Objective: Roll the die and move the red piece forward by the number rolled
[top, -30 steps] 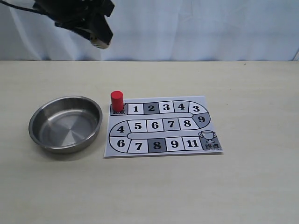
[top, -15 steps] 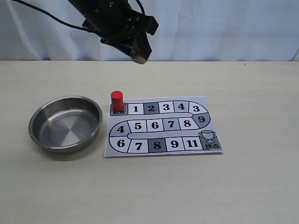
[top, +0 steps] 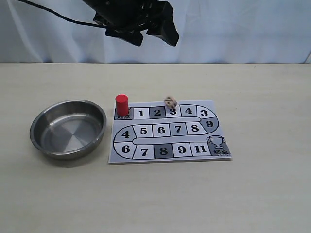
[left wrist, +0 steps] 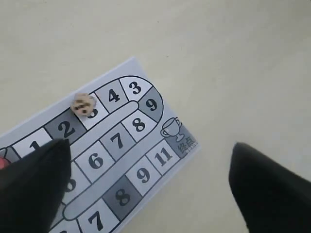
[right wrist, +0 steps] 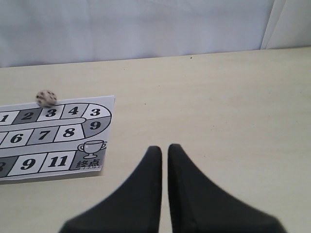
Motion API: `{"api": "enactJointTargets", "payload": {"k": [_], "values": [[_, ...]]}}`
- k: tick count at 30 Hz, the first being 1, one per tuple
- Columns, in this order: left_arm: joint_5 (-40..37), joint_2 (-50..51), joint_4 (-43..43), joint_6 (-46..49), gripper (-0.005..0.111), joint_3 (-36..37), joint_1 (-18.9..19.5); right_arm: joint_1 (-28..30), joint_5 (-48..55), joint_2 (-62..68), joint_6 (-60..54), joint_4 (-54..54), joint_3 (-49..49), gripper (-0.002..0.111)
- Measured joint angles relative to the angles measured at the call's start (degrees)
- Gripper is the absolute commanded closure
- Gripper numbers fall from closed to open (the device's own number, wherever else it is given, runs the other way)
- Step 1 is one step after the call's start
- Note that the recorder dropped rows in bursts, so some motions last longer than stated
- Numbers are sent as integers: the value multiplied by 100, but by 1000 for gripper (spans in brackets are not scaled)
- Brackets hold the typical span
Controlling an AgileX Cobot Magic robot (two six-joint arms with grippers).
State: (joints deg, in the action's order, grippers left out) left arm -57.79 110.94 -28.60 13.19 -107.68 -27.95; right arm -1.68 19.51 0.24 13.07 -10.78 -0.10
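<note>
The die (top: pixel 170 102), a small beige cube with dark pips, is at the top-row square marked 3 of the paper game board (top: pixel 200 149). It looks tilted, and I cannot tell if it is at rest. It also shows as the die (left wrist: pixel 83 104) in the left wrist view and the die (right wrist: pixel 46 98) in the right wrist view. The red piece (top: pixel 122 105) stands upright on the board's start square. My left gripper (top: pixel 151 35) hangs high above the board, open and empty, its fingers (left wrist: pixel 267 189) wide apart. My right gripper (right wrist: pixel 164 148) is shut on nothing, right of the board.
A round steel bowl (top: pixel 34 131), with nothing in it, sits left of the board. The board's trophy end square (top: pixel 217 143) is at its lower right corner. Beige tabletop (top: pixel 262 184) surrounds everything, with a pale curtain behind.
The left gripper swung right across the top of the view and opened. The die left its jaws and now shows at the board's top row. The red piece has not moved.
</note>
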Motion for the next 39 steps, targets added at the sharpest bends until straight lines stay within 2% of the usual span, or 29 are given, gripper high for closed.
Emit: {"api": "enactJointTargets", "payload": {"k": [2,9,11,25,31,39], "values": [[10,0,0,0,44,0,0,0,0,0,0,0,0,104],[10,-12,0,11,97,0,62,0,0,0,0,0,0,104],[-3,-38,0,11,107,0,131,0,0,0,0,0,0,104],[-671,-71,-7,202,107,0,168,0,0,0,0,0,0,104],[-869,43,402,336,107,-247,-225,0,0,0,0,0,0,104],[-1194,1115,1152,312,107,-1561,-852,0,0,0,0,0,0,104]]}}
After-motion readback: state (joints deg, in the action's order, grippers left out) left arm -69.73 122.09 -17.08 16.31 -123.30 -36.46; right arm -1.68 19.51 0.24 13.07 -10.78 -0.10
